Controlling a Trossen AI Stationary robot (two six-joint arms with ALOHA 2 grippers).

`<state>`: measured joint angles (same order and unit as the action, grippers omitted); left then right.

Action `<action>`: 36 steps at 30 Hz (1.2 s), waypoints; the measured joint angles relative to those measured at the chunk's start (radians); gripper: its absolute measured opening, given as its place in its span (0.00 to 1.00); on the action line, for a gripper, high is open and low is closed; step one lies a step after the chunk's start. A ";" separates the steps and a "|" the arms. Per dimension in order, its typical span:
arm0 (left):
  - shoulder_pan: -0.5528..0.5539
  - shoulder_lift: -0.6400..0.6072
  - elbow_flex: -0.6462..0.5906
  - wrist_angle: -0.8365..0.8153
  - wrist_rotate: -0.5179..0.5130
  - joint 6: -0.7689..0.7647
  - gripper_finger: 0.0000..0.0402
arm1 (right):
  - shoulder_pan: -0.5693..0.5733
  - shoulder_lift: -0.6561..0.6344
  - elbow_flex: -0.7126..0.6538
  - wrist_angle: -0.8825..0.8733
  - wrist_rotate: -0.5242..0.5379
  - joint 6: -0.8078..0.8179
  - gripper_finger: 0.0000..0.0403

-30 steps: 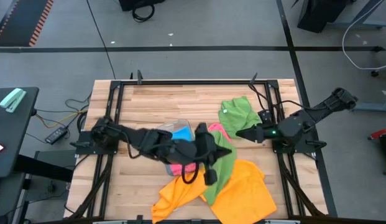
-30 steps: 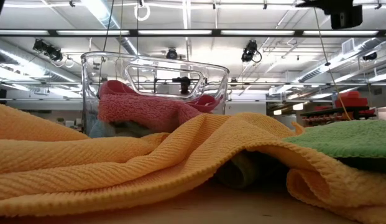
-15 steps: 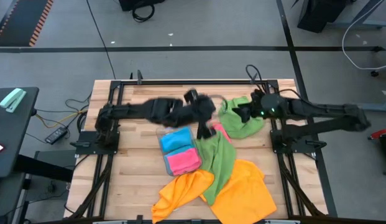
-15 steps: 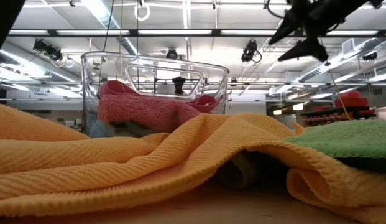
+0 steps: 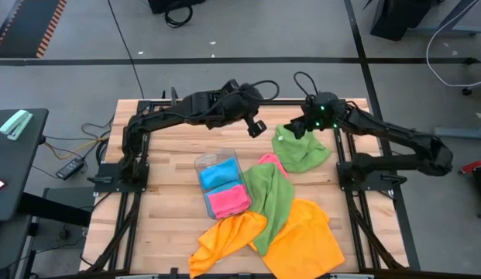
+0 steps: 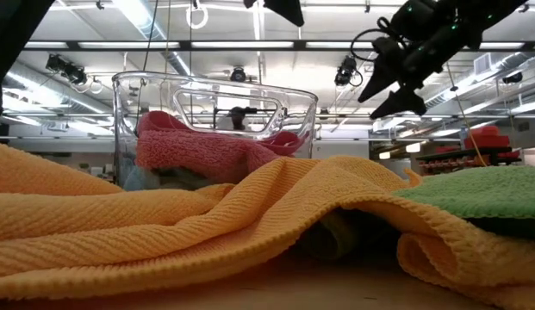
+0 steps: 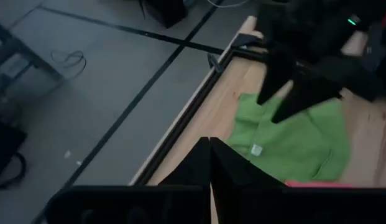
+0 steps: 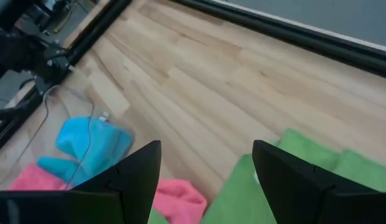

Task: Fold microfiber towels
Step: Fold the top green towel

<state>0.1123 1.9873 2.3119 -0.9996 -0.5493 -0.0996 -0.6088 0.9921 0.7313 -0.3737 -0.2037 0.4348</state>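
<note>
My left gripper point(image 5: 258, 126) is shut and empty, high above the table's far middle; its shut fingers point(image 7: 209, 163) show in the left wrist view. My right gripper point(image 5: 293, 130) is open and empty above the far-left part of a crumpled green towel point(image 5: 304, 147) at the far right; it also shows in the low view point(image 6: 389, 84) and in its own wrist view point(image 8: 205, 163). A second green towel point(image 5: 273, 198) lies over orange towels point(image 5: 306, 239) in the near middle. A small pink towel point(image 5: 269, 161) lies between the two green ones.
A clear plastic tray point(image 5: 203, 164) at the table's middle holds a blue towel point(image 5: 218, 175) and a pink towel point(image 5: 228, 200). Bare wood lies at the far left point(image 5: 170, 132). A black frame rail point(image 5: 225, 101) runs along the far edge.
My left gripper has swung from high over the tray and the long green towel slightly down and toward the far edge, leaving the tray uncovered. My right gripper has moved toward the far edge and now hangs over the crumpled green towel. The towels lie as before.
</note>
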 joint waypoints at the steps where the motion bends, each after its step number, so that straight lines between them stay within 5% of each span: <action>1: 0.003 0.000 0.000 -0.006 0.000 0.015 0.02 | -0.011 0.016 0.008 0.003 -0.009 -0.001 0.65; 15: 0.068 -0.104 0.000 -0.195 0.004 0.160 0.02 | -0.067 0.424 0.448 -0.104 0.002 -0.110 0.65; 22: 0.076 -0.168 0.000 -0.330 0.009 0.168 0.04 | -0.087 0.528 0.630 -0.242 0.021 -0.098 0.65; 27: 0.081 -0.192 -0.035 -0.353 0.020 0.171 0.02 | -0.087 0.564 0.685 -0.356 0.019 -0.097 0.65; 36: 0.097 -0.220 -0.274 -0.231 0.045 0.166 0.02 | -0.090 0.626 0.686 -0.386 0.018 -0.162 0.65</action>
<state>0.2090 1.7673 2.0384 -1.2306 -0.5045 0.0661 -0.6985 1.6177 1.4178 -0.7598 -0.1860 0.2727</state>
